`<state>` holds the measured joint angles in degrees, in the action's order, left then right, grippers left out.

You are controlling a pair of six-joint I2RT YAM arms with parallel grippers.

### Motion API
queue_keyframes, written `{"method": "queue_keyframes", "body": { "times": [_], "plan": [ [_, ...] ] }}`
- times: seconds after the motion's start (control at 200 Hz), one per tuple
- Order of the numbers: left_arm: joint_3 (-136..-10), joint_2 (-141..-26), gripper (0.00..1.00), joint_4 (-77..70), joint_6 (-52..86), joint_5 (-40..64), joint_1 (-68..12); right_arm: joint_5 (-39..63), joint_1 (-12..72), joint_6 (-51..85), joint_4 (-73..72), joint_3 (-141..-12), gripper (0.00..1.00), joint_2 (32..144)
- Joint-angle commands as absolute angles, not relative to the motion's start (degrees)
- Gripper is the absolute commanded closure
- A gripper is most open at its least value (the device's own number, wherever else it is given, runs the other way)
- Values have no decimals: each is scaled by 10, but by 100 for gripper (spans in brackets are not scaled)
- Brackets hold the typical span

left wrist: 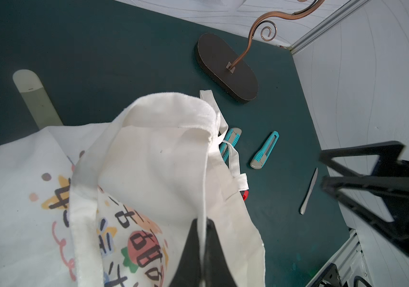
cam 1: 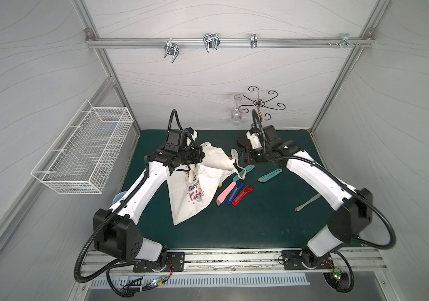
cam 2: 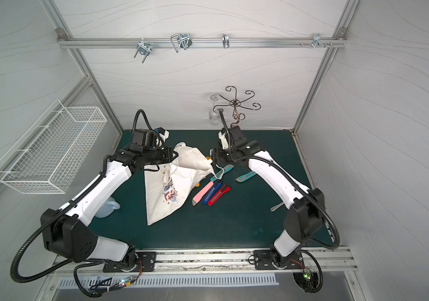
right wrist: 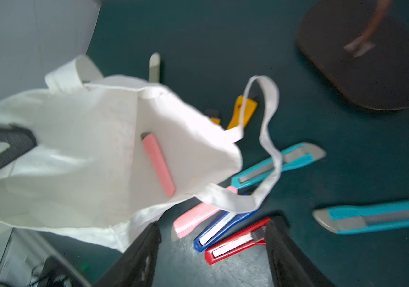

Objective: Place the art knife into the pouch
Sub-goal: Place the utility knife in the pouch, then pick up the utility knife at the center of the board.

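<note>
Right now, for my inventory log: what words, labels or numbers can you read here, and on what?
On the pouch: black Chinese characters among cartoon prints, creased and partly covered; I cannot read them.
On the art knives: no legible marking; too small or blurred.

Left gripper (left wrist: 202,223) is seen clamped on a raised edge of the pouch (left wrist: 163,161) — cloth pinched between black jaws. Printed side is seen facing up over the green mat (left wrist: 124,49). One teal art knife (left wrist: 264,149) is noted lying clear; a second teal art knife (left wrist: 232,139) — partly covered by a handle strap (left wrist: 234,162).
</note>
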<state>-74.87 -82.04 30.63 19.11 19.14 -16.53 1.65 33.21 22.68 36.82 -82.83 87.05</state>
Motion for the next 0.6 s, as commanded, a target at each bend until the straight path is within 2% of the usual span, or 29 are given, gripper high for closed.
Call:
{"method": "queue_keyframes", "body": {
  "times": [0.0, 0.19, 0.48, 0.595],
  "plan": [
    [-778, -820, 100, 288, 190, 194, -161, -84, 304, 306, 359, -737, 29, 830],
    [-778, -820, 100, 288, 191, 192, -162, -94, 217, 424, 404, -698, 29, 844],
    [-774, -811, 100, 289, 188, 185, -161, -33, 134, 475, 447, -808, 29, 1015],
    [-773, -810, 100, 290, 186, 183, -161, -15, 114, 493, 479, -866, 32, 1083]
  ]
}}
